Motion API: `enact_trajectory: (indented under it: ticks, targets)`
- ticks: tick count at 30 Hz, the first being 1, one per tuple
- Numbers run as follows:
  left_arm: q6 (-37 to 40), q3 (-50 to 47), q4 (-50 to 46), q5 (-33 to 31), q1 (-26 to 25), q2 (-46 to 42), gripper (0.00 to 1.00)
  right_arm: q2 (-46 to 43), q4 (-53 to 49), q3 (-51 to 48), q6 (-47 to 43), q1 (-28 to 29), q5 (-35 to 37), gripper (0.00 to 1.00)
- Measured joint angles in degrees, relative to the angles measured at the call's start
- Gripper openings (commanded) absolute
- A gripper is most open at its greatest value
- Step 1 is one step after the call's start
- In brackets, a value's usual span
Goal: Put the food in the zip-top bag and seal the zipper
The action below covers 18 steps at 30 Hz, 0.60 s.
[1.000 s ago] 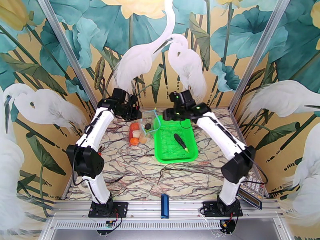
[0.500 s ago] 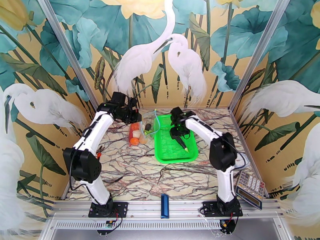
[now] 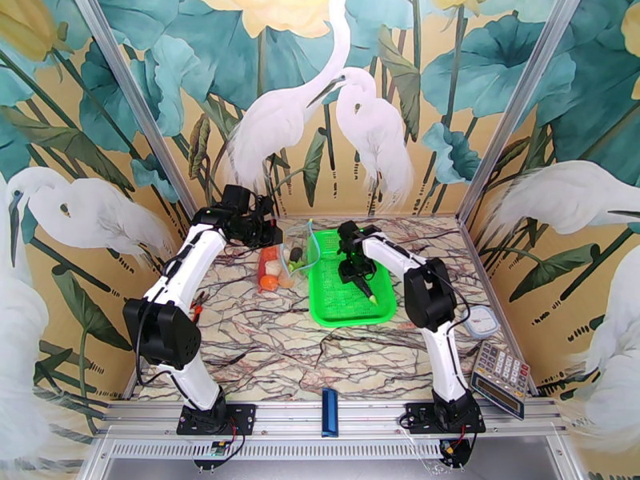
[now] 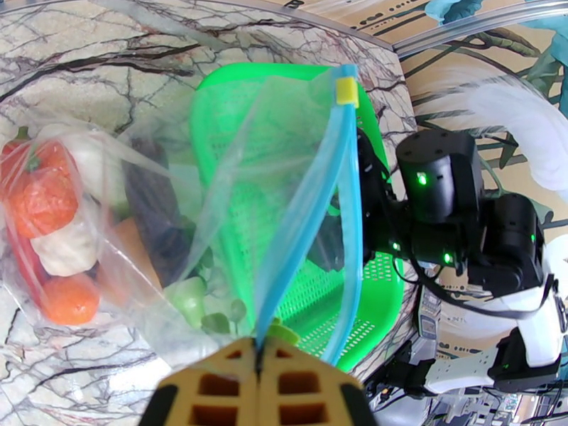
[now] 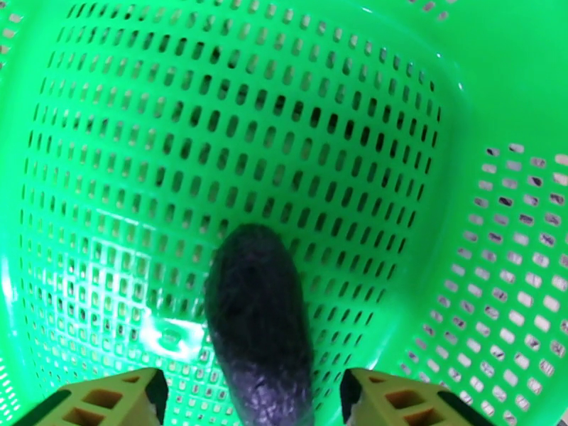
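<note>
Between the spread fingers of the right hand (image 5: 254, 402) lies the dark eggplant (image 5: 259, 314), long axis pointing straight away, in the green basket (image 5: 213, 101) (left hand (image 4: 259, 385) pinches the zip-top bag (image 4: 227, 214) mouth).

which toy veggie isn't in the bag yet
The dark eggplant in the green basket, between the right pincer's open fingers; the others sit inside the clear bag.

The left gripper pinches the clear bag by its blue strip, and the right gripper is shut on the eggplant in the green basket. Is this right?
Not quite: the right gripper is open. The right wrist view shows its fingers apart, one on each side of the eggplant in the green basket. The left gripper does pinch the bag by its blue strip.
</note>
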Motion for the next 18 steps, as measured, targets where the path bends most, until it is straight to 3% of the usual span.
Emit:
enact_trajectory:
  ticks: [5, 8, 12, 18]
  targets:
    - [0.00, 0.02, -0.02, 0.00, 0.00, 0.00, 0.03, 2.08, 0.02, 0.63, 0.44, -0.48, -1.31, 0.65]
    - [0.00, 0.02, -0.02, 0.00, 0.00, 0.00, 0.03, 3.28, 0.00, 0.72, 0.98, -0.50, -1.81, 0.55]
    - [0.02, 0.00, -0.02, 0.00, 0.00, 0.00, 0.02, 3.65, -0.04, 1.09, 1.81, -0.61, -2.54, 0.32]
    - [0.02, 0.02, -0.02, 0.00, 0.00, 0.00, 0.03, 3.63, 0.13, 1.18, 3.32, -0.72, -2.78, 0.19]
